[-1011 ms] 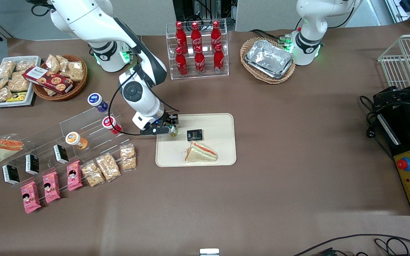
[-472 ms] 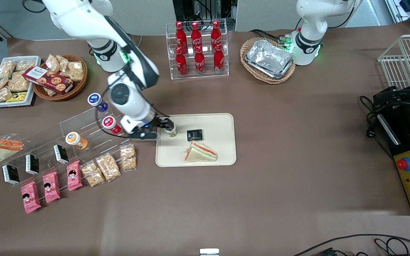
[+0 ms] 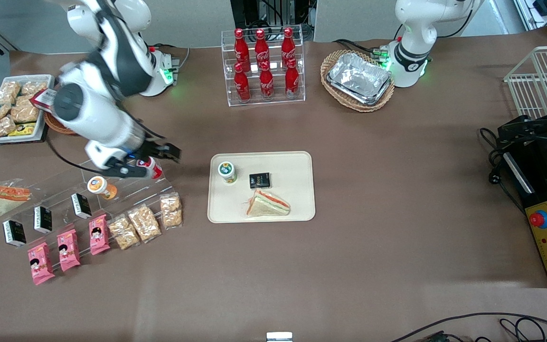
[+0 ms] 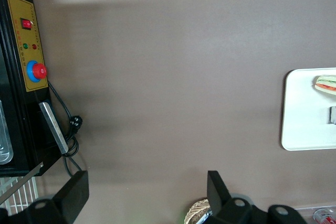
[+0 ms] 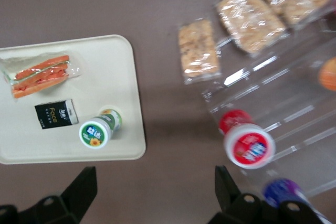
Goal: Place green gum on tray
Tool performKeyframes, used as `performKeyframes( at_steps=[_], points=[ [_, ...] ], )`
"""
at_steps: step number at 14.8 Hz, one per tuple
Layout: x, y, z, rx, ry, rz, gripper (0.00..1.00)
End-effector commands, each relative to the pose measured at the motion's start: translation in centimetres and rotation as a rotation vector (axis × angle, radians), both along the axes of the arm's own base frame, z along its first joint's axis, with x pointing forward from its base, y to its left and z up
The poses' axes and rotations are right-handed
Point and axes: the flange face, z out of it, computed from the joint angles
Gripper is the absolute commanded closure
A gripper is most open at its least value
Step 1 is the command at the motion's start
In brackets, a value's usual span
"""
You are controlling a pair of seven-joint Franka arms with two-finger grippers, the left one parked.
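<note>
The green gum stands upright on the cream-beige tray, near the tray's edge toward the working arm's end; its white lid with a green-and-yellow label faces up. It also shows in the right wrist view on the tray. My gripper is open and empty, raised above the table beside the clear acrylic stand, well away from the tray. In the right wrist view its two fingers stand wide apart over bare table.
A wrapped sandwich and a small black packet lie on the tray. A clear stepped stand holds a red-lidded bottle and an orange one. Snack packs lie nearer the camera. A cola rack stands farther back.
The gripper let go of the green gum, which stays standing on the tray. The arm has lifted and swung away toward the working arm's end of the table.
</note>
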Motion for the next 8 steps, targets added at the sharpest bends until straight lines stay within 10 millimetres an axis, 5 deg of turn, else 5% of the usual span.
performKeyframes(
  at_steps=[1, 5, 8],
  points=[
    [0.5, -6.2, 6.4, 0.005, 0.012, 0.014, 0.00],
    [1.4, -13.9, 12.4, -0.010, 0.034, 0.036, 0.00],
    [1.4, -16.8, 14.7, -0.053, 0.026, 0.064, 0.00]
  ],
)
